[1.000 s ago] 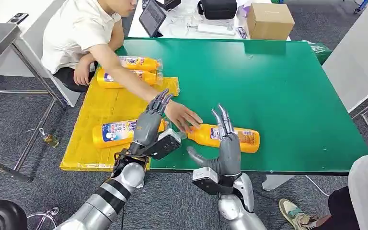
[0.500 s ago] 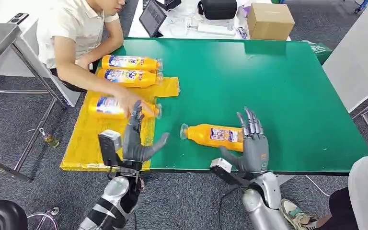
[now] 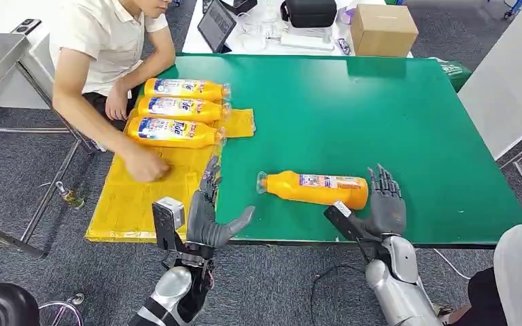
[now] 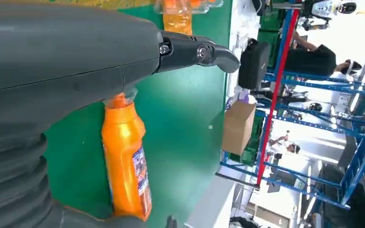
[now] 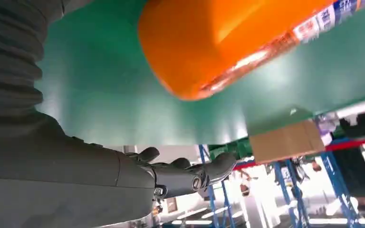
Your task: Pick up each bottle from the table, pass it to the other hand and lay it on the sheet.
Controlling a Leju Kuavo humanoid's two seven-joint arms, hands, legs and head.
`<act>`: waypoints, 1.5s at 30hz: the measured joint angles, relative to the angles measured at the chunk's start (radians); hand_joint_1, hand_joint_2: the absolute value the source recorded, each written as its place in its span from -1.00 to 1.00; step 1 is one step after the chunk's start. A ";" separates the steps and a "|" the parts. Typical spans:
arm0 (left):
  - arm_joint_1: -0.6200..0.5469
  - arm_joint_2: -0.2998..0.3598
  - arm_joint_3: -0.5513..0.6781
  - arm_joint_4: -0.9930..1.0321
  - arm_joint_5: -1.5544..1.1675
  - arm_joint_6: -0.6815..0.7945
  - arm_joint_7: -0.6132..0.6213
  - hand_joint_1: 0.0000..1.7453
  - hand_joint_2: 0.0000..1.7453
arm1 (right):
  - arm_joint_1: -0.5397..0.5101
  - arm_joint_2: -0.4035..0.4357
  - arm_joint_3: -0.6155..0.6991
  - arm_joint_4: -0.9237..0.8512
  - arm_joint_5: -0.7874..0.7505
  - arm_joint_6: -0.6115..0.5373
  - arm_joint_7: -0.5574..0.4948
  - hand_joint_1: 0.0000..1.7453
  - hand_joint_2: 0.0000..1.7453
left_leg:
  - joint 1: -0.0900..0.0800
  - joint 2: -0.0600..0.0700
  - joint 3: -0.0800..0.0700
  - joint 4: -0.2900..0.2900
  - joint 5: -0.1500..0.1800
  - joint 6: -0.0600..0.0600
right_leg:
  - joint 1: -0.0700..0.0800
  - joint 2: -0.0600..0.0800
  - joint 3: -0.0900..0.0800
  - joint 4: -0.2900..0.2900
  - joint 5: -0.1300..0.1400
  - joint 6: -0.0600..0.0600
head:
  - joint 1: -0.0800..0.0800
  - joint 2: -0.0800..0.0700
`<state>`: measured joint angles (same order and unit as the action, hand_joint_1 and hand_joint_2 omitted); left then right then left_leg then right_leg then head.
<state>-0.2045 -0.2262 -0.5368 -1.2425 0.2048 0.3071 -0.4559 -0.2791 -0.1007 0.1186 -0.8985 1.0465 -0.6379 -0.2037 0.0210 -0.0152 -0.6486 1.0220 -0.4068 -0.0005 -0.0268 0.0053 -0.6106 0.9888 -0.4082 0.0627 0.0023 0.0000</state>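
An orange bottle [image 3: 316, 188] lies on its side on the green table [image 3: 353, 115], cap toward the yellow sheet [image 3: 151, 180]; its base fills part of the right wrist view [image 5: 228, 42] and its length shows in the left wrist view [image 4: 123, 164]. My right hand [image 3: 385, 207] stands open just beyond the bottle's base, apart from it. My left hand [image 3: 207, 216] is open at the table's near edge by the sheet, holding nothing. Three orange bottles [image 3: 173, 109] lie side by side at the sheet's far end.
A person sits at the far left with a hand [image 3: 146, 165] resting on the sheet. A cardboard box [image 3: 383, 29], a tablet and a black bag stand on the white table behind. Another person's leg shows at the lower right.
The person slid the third bottle up beside the other two and drew the hand back. My right hand moved right, past the bottle's base. My left hand shifted slightly.
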 measured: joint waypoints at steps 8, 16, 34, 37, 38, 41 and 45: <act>-0.007 0.000 -0.021 0.000 -0.001 -0.005 0.005 -1.00 1.00 | -0.060 0.000 0.027 0.115 -0.006 0.023 0.002 -1.00 1.00 | 0.000 0.000 0.000 0.000 0.000 0.000 | 0.000 0.000 0.000 0.000 0.000 0.000 | 0.000 0.000; -0.019 0.000 -0.043 0.000 0.000 -0.022 0.005 -1.00 1.00 | -0.114 0.021 0.093 0.189 0.008 0.020 -0.027 -1.00 1.00 | 0.000 0.000 0.000 0.000 0.000 0.000 | 0.000 0.000 0.000 0.000 0.000 0.000 | 0.000 0.000; -0.034 0.000 -0.058 0.000 0.012 -0.047 0.036 -1.00 1.00 | -0.195 0.032 0.191 0.256 0.017 0.196 0.088 1.00 1.00 | 0.000 0.001 0.002 0.000 0.000 0.000 | 0.000 0.001 0.001 0.000 0.000 0.000 | 0.000 0.000; -0.042 0.000 -0.060 0.000 0.010 -0.057 0.048 -1.00 1.00 | -0.239 0.025 0.203 0.294 0.013 0.255 0.143 1.00 1.00 | 0.000 0.000 0.006 0.000 0.000 0.000 | 0.000 0.000 0.004 -0.001 -0.001 0.000 | 0.001 0.000; -0.043 0.000 -0.060 0.000 0.008 -0.058 0.049 -1.00 1.00 | -0.244 0.023 0.204 0.301 0.010 0.261 0.145 1.00 1.00 | 0.000 0.000 0.006 0.000 0.000 0.000 | 0.000 0.000 0.005 -0.001 -0.001 0.000 | 0.001 0.000; -0.046 0.000 -0.060 0.000 0.003 -0.060 0.057 -1.00 1.00 | -0.257 0.023 0.206 0.318 0.004 0.264 0.153 0.98 1.00 | 0.000 0.000 0.008 0.000 0.000 0.000 | 0.000 0.000 0.007 -0.001 0.000 0.000 | 0.000 0.000; -0.048 0.000 -0.060 0.000 0.003 -0.069 0.064 -1.00 1.00 | -0.264 0.016 0.211 0.333 0.011 0.276 0.152 0.98 1.00 | 0.000 0.000 0.011 0.000 0.000 0.000 | 0.000 0.000 0.009 -0.001 -0.001 0.000 | 0.000 0.000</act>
<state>-0.2521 -0.2262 -0.5966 -1.2421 0.2079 0.2384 -0.3918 -0.5434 -0.0843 0.3292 -0.5653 1.0574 -0.3624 -0.0519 0.0209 -0.0152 -0.6380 1.0221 -0.4068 -0.0004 -0.0269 0.0053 -0.6012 0.9879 -0.4088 0.0625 0.0027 0.0000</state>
